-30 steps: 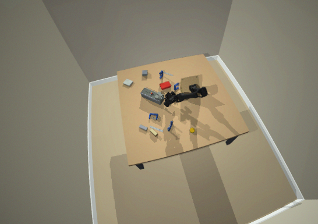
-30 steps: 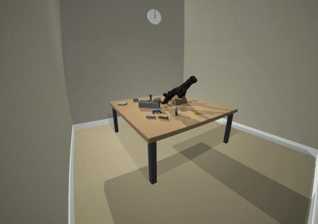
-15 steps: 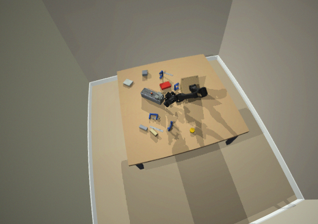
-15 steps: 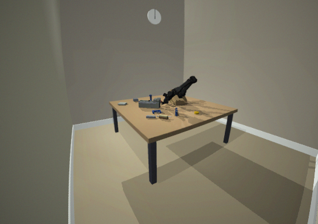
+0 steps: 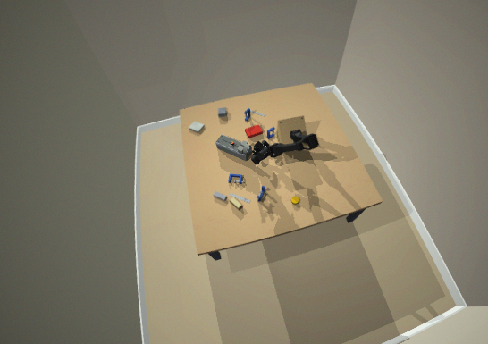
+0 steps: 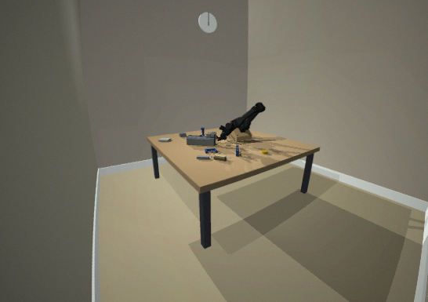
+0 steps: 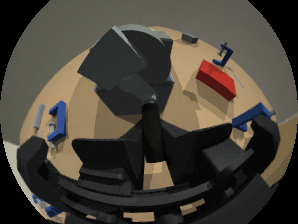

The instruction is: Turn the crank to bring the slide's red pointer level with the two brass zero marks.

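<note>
The grey machine (image 5: 227, 148) (image 6: 200, 140) is a long box on the table, with its crank end toward my arm. A small red spot, seemingly the pointer (image 5: 232, 143), shows on its top near the middle. The brass marks are too small to make out, so I cannot tell whether it is level with them. In the wrist view a grey crank arm (image 7: 136, 89) runs down to the black handle (image 7: 152, 131). My gripper (image 5: 254, 156) (image 6: 220, 138) (image 7: 149, 121) is shut on that handle, with a finger on each side of it.
A red block (image 5: 254, 131) (image 7: 216, 80) and a blue clamp (image 5: 272, 135) (image 7: 251, 116) are beside the machine. Another blue clamp (image 5: 236, 175) (image 6: 211, 151) (image 7: 59, 121) lies on its other side. A yellow disc (image 5: 295, 200) (image 6: 264, 151) is farther off.
</note>
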{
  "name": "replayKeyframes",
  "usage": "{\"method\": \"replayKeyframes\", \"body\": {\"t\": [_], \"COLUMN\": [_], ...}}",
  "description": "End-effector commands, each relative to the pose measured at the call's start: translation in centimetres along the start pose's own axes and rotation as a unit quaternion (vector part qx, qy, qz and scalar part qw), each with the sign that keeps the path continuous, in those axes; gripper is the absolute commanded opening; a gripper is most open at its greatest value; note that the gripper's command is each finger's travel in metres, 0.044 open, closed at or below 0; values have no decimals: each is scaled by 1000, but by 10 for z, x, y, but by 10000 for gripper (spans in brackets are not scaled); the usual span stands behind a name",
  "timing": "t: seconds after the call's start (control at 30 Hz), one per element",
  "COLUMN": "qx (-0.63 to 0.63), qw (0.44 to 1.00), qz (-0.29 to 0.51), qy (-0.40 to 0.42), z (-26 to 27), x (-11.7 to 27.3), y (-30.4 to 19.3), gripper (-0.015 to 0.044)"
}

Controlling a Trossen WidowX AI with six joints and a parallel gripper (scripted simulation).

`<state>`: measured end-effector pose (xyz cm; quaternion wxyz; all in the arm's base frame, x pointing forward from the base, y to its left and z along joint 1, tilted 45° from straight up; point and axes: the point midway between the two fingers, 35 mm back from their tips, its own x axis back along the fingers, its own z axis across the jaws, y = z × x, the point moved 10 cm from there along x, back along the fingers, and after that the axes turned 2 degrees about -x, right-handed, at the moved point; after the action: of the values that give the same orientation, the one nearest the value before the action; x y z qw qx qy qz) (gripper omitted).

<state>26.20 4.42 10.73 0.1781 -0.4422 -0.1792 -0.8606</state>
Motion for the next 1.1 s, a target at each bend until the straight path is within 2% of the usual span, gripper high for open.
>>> {"method": "replayKeyframes", "body": {"t": [0.0, 0.53, 1.07], "qx": [0, 0, 1], "qw": [1000, 1000, 1000], "qz": [0, 0, -1], "qy": [0, 0, -1], "z": [0, 0, 2], "x": [0, 0, 38], "y": [0, 0, 40], "gripper": [26, 440, 440]}}
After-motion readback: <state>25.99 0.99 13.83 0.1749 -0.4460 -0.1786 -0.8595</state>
